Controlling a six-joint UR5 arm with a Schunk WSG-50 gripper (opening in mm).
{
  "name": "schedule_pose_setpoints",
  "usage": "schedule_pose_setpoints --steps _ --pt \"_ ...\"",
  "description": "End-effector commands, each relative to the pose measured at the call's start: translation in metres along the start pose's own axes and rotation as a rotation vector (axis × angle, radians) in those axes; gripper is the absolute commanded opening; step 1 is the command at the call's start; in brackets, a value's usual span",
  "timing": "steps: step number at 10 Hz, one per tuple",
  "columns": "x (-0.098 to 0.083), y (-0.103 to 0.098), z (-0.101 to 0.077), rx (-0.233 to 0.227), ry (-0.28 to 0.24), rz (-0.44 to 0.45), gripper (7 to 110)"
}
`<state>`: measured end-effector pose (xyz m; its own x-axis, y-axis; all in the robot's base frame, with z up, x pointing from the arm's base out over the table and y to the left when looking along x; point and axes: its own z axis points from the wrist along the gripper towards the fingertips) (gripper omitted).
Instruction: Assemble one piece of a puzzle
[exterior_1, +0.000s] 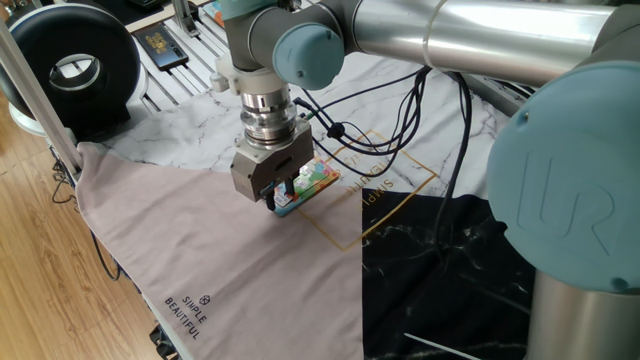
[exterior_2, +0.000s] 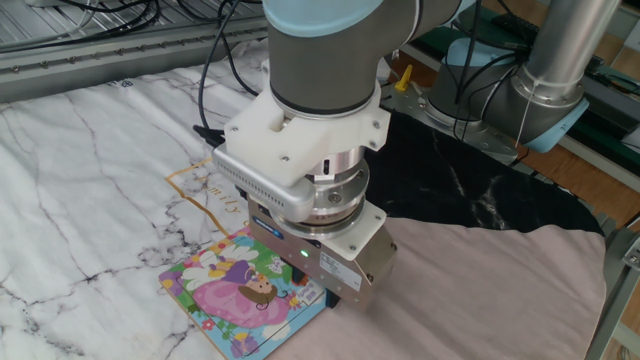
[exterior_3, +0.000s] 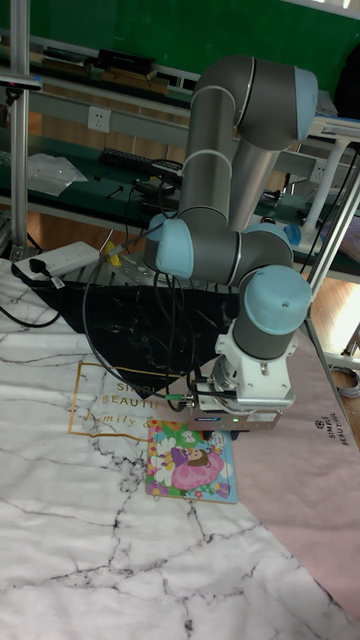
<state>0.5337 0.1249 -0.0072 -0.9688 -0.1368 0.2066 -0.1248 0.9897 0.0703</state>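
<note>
The puzzle (exterior_2: 232, 292) is a small square board with a pastel cartoon picture and a blue rim. It lies flat on the marble-print cloth and also shows in both fixed views (exterior_1: 318, 180) and in the tall view (exterior_3: 190, 460). My gripper (exterior_1: 282, 197) points straight down over the board's edge nearest the pink cloth, its dark fingers (exterior_2: 335, 298) down at board level. The fingers stand partly open. The gripper body hides what is between them, and no loose piece shows.
A pink cloth (exterior_1: 200, 260) and a black marbled cloth (exterior_1: 450, 270) border the marble-print one. Black cables (exterior_1: 400, 120) trail from the wrist across the table. A round black device (exterior_1: 75, 65) and a dark card (exterior_1: 160, 45) sit at the far corner.
</note>
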Motion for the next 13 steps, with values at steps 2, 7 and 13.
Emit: schedule_pose_setpoints --steps 2,7,13 --pt "0.0001 0.0076 -0.0015 -0.027 0.008 0.018 44" --pt "-0.0009 0.0079 -0.0015 -0.026 0.007 0.015 44" --pt "-0.0015 0.0038 -0.0014 -0.011 0.007 -0.002 44"
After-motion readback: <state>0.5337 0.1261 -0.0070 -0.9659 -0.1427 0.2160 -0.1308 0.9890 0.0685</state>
